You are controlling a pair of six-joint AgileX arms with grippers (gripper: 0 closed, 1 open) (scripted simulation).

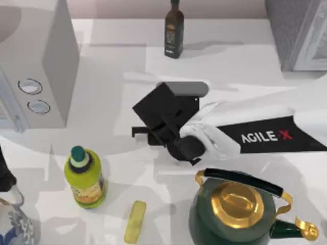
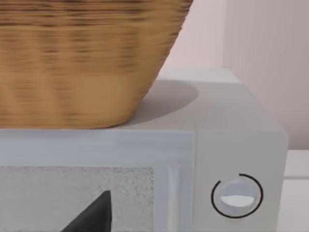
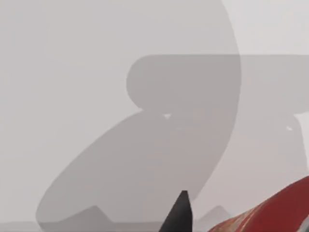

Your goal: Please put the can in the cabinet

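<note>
Our right gripper (image 1: 153, 133) sits mid-frame in the top view, and the small red cylindrical can (image 3: 270, 212) peeks into the lower right corner of the right wrist view, beside a dark fingertip; whether the jaws pinch it, we cannot tell. The grey speckled cabinet (image 1: 286, 30) waits in the upper right corner, contents hidden. Delivery remains. Our left arm is parked by the white two-dial box (image 2: 241, 159) under a woven wicker basket (image 2: 82, 58).

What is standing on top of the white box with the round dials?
A woven basket stands on the white box, as the left wrist view shows. What the basket holds cannot be seen, because its wall covers the inside.
</note>
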